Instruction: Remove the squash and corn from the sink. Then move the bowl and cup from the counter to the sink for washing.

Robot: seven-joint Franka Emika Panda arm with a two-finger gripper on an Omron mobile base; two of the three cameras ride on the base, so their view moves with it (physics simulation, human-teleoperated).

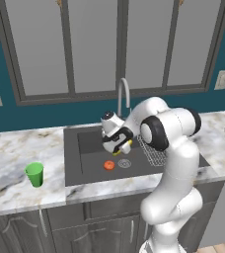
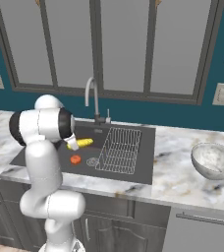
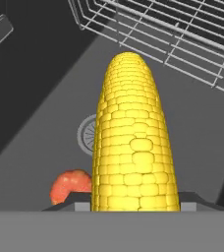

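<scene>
One item in hand: corn (image 3: 133,142), yellow cob, pinched between the jaws of the gripper (image 1: 118,148) at its base end, long axis running straight out from the fingers away from the hand. Position: raised above the floor of the sink (image 1: 92,168), near the middle, just beside the wire rack (image 2: 119,150). Judged clear of the basin floor, ready to carry over the rim.

Squash (image 1: 109,165): on the sink floor, touching nothing, just beside the drain (image 1: 125,163), below the cob.

Cup (image 1: 34,174): counter (image 1: 16,153), left of the sink. Bowl (image 2: 214,160): counter, right end.
</scene>
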